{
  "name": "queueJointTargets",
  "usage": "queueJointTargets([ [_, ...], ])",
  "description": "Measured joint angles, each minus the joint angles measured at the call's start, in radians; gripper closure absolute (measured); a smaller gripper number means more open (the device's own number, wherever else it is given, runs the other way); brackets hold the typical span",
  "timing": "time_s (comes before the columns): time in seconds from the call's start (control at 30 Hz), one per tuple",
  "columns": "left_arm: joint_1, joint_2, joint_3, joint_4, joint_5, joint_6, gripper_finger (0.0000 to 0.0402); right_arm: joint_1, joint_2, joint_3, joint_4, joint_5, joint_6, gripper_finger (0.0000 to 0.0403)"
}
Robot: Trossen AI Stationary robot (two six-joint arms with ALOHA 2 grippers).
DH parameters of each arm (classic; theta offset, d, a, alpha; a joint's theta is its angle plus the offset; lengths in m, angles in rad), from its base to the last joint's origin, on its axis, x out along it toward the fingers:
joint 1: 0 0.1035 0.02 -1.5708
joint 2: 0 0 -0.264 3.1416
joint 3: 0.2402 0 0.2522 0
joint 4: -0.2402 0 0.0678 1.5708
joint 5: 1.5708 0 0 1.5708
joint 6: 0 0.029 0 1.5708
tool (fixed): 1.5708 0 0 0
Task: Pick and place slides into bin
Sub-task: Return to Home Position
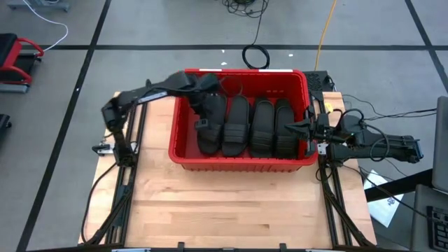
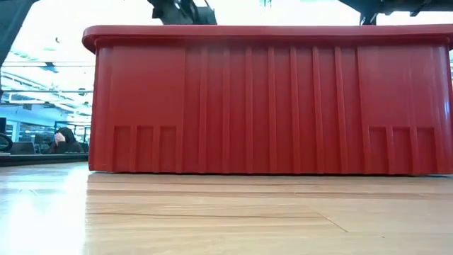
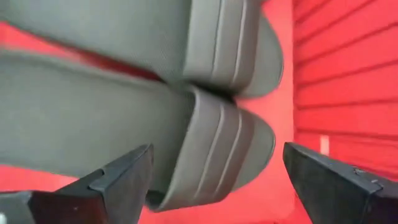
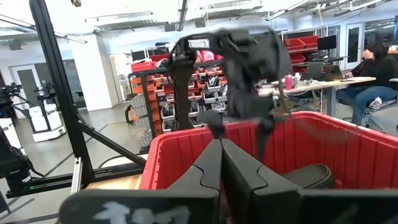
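Red ribbed plastic bin (image 1: 241,162), bench's (image 1: 231,210) far edge, holds black rubber slides (image 1: 262,126); left gripper (image 3: 217,165) wide over them; right gripper (image 4: 221,152) closed.

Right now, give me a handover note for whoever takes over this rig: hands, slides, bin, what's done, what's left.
Left hand: open, empty, at about rim height over the leftmost slides.
Right hand: shut, empty, by the bin's right rim.
Done: slides lie abreast in the bin; none shows on the table.
Left: lift the left hand clear and, likely, park both arms.
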Motion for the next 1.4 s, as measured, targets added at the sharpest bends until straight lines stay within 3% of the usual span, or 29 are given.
queueJointTargets([
  [0.17,0.0,-0.159,0.001,0.091,-0.038,-0.004,0.0066,0.0,-0.011,0.0,0.0,0.001,-0.004,0.0403],
  [0.27,0.0,-0.256,0.001,0.155,-0.018,-0.002,0.0108,0.0,-0.018,0.0,0.0,0.0,-0.002,0.0403],
  [0.43,-0.005,-0.407,-0.038,0.365,0.097,-0.048,0.0259,0.0,-0.055,0.009,-0.041,-0.026,-0.007,0.0403],
  [0.53,-0.027,-0.492,-0.126,0.526,0.148,-0.129,0.0367,0.0,-0.083,0.058,-0.185,-0.051,-0.001,0.0403],
  [0.57,-0.039,-0.522,-0.172,0.587,0.156,-0.163,0.0383,0.0,-0.09,0.078,-0.241,-0.054,0.0,0.0403],
  [0.7,-0.104,-0.675,-0.445,0.952,0.067,-0.281,0.039,0.0,-0.105,0.14,-0.391,-0.086,0.017,0.0403],
  [0.87,-0.146,-0.84,-0.878,1.605,-0.015,-0.436,0.04,0.001,-0.158,0.147,-0.419,-0.131,0.086,0.0403],
  [0.97,-0.188,-0.895,-1.035,1.839,-0.104,-0.492,0.0401,0.001,-0.178,0.146,-0.426,-0.133,0.132,0.0403],
  [1.1,-0.253,-0.958,-1.096,1.817,-0.217,-0.487,0.0401,0.001,-0.196,0.146,-0.432,-0.146,0.137,0.0403],
  [1.23,-0.308,-1.038,-1.096,1.703,-0.296,-0.415,0.0401,0.001,-0.217,0.135,-0.446,-0.053,0.058,0.0403],
  [1.4,-0.316,-1.12,-1.096,1.562,-0.332,-0.409,0.0401,0.001,-0.274,0.031,-0.284,-0.02,-0.019,0.0403],
])
